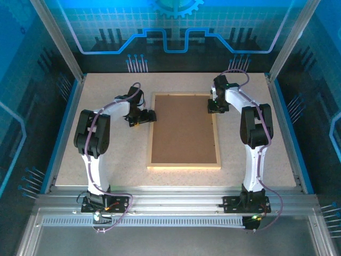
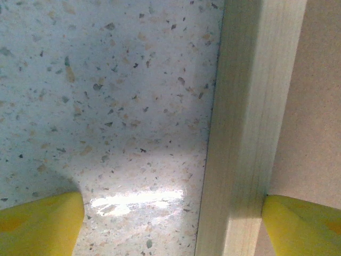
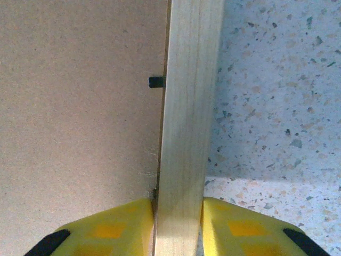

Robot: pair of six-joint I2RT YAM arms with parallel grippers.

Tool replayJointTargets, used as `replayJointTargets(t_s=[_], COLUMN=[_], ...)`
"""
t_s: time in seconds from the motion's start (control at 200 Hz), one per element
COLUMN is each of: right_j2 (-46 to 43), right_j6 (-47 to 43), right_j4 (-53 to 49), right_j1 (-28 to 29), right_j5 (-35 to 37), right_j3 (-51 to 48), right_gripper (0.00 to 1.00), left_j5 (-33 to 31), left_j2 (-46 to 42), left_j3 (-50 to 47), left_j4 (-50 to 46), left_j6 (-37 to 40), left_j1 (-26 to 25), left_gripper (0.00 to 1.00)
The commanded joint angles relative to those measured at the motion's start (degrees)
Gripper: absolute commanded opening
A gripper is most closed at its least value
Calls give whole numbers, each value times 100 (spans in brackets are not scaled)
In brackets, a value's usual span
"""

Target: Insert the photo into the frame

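The frame [image 1: 184, 166] lies flat in the middle of the table, its light wooden rails around a plain brown backing board [image 1: 184, 128]. The photo is hidden. My left gripper [image 1: 151, 116] stands open at the frame's upper left corner. In the left wrist view its yellow fingers [image 2: 42, 224] are spread wide across the left rail [image 2: 250, 106], one on the table side and one on the board side. My right gripper [image 1: 213, 106] is shut on the frame's right rail [image 3: 192, 80] near the far right corner, a yellow finger [image 3: 114, 226] pressed on each side.
The speckled tabletop [image 1: 106, 160] surrounds the frame, bounded by blue side walls [image 1: 64, 128] and a metal rail at the near edge. A small black tab [image 3: 155, 81] sticks out from the right rail over the backing board.
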Motion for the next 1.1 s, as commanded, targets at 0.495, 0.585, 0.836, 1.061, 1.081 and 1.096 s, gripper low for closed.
replayJointTargets(t_s=[0.495, 0.585, 0.836, 1.061, 1.081, 1.096], right_j2=[248, 239, 169, 151, 150, 136], right_j6=[-74, -72, -70, -34, -34, -27], right_j4=[-30, -30, 1, 49, 57, 62], right_j1=[136, 143, 141, 138, 140, 140], right_j5=[-240, -219, -186, -230, -230, -228], right_j3=[22, 32, -31, -45, -56, -59], right_gripper=[32, 32, 32, 32, 32, 32], left_j5=[514, 547, 537, 264, 221, 177], left_j2=[1069, 1181, 1312, 1478, 1496, 1507], left_j3=[302, 353, 486, 851, 896, 930], left_j4=[125, 90, -190, -772, -816, -850], left_j6=[-286, -311, -292, -132, -126, -123], left_j1=[-646, -681, -689, -846, -865, -887], left_gripper=[85, 85, 81, 80, 80, 81])
